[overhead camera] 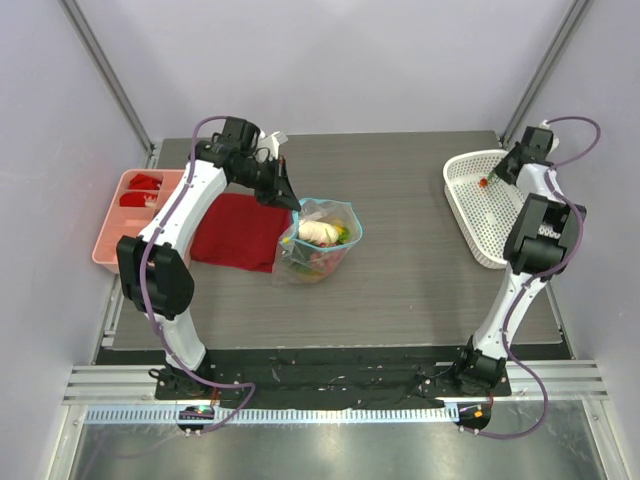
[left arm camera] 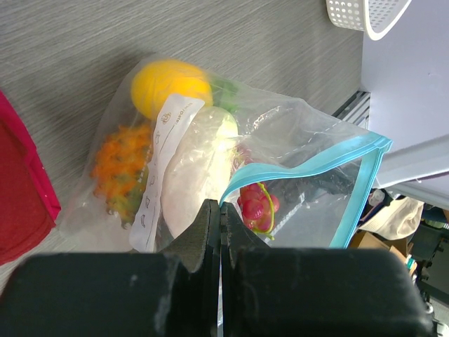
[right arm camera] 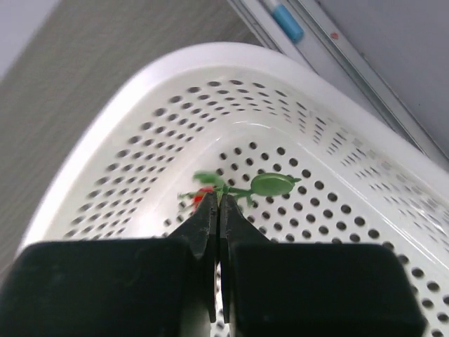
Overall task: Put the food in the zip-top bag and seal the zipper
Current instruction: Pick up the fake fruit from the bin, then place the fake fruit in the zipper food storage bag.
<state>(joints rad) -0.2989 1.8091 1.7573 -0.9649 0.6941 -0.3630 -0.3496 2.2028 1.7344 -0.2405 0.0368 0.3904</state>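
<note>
The zip-top bag (overhead camera: 320,240) lies mid-table with its mouth held open. Inside I see an orange (left arm camera: 172,84), a pineapple (left arm camera: 119,168), a white radish (left arm camera: 200,154) and a red piece (left arm camera: 258,205). My left gripper (left arm camera: 221,210) is shut on the bag's mouth edge, pinching the teal zipper (left arm camera: 358,189) at its near corner. Over at the far right, my right gripper (right arm camera: 219,200) is inside the white basket (right arm camera: 140,140). It is shut on the green stem of a small red-green food piece (right arm camera: 272,184).
A folded red cloth (overhead camera: 240,230) lies just left of the bag, under the left arm. A pink divided tray (overhead camera: 135,215) sits at the table's left edge. The white perforated basket (overhead camera: 480,215) stands along the right edge.
</note>
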